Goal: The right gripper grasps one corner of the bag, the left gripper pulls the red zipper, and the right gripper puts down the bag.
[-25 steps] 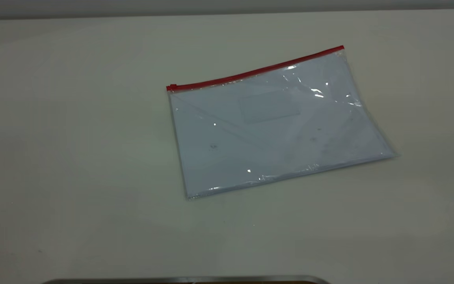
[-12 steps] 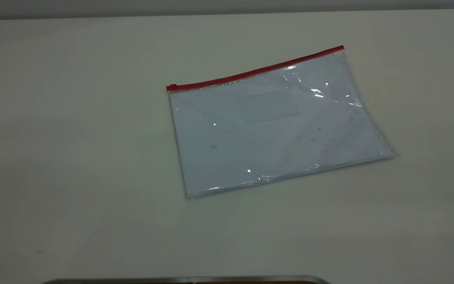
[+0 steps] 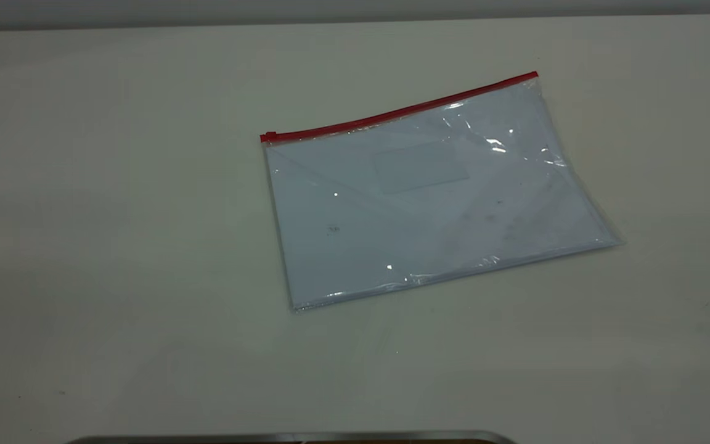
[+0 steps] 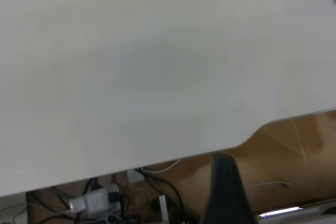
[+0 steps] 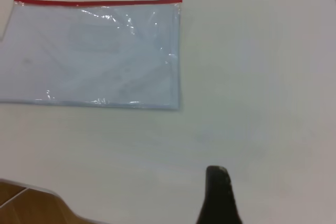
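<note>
Exterior view shows the bag (image 3: pixel 429 197) lying flat on the table (image 3: pixel 114 246), right of centre and turned a little askew, with the zipper (image 3: pixel 398 113) along its far long edge. The slider tab (image 3: pixel 268 136) sits at the zipper's left end, so the bag looks closed or nearly so. Neither arm appears in this view.

The right gripper (image 5: pixel 219 195) shows only as a dark tip in its wrist view, above bare table and well apart from the bag's near corner (image 5: pixel 177 106); I cannot tell how far its jaws stand open, and it holds nothing. Its camera looks across at the bag, which suits the first step: a corner must be pinned before the zipper can be pulled against it.

The left gripper (image 4: pixel 223 192) shows as a dark shape past the table edge, over cables (image 4: pixel 100 203) below, far from the bag; its jaws cannot be judged either. Waiting there keeps it clear until the right gripper has its hold.

Against the earlier frames, the bag lies in the same place with the same tilt, and the arms remain out of the exterior view. No step of the task is done yet.
</note>
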`<state>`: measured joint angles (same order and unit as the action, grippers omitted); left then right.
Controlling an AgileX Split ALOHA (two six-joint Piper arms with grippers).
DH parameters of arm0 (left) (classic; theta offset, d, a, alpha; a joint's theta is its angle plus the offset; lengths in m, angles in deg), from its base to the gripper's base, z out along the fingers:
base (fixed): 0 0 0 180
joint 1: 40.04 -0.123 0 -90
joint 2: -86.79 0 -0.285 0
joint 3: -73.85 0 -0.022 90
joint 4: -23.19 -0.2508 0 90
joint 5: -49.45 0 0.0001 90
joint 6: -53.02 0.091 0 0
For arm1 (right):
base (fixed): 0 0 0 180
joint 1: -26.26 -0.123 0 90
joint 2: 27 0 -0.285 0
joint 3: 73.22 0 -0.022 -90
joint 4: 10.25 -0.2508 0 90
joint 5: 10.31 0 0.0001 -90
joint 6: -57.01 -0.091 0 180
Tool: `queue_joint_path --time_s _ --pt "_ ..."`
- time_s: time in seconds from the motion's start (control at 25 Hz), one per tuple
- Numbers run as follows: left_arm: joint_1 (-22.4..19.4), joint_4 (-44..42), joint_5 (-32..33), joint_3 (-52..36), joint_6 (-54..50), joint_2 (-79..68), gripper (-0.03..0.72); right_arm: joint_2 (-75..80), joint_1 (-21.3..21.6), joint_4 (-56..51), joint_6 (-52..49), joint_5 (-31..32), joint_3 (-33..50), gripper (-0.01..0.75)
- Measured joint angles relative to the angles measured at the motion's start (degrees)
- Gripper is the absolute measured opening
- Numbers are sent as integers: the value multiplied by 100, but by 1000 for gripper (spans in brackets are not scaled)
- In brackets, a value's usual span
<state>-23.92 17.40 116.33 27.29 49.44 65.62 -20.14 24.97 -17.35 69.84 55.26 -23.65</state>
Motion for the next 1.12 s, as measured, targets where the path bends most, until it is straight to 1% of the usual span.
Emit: queue_joint_path --time_s 0.36,0.6,0.84,1.12 --pt "0 338 0 -11 358 0 590 0 0 -5 -26 -30 -3 592" --pt "0 471 -88 -11 358 0 590 0 0 -10 -37 -30 -3 592" --pt "0 492 -175 -277 358 0 590 0 0 -12 -37 -30 -3 592" --pt "0 492 -215 -284 358 0 590 0 -5 -16 -37 -30 -3 592"
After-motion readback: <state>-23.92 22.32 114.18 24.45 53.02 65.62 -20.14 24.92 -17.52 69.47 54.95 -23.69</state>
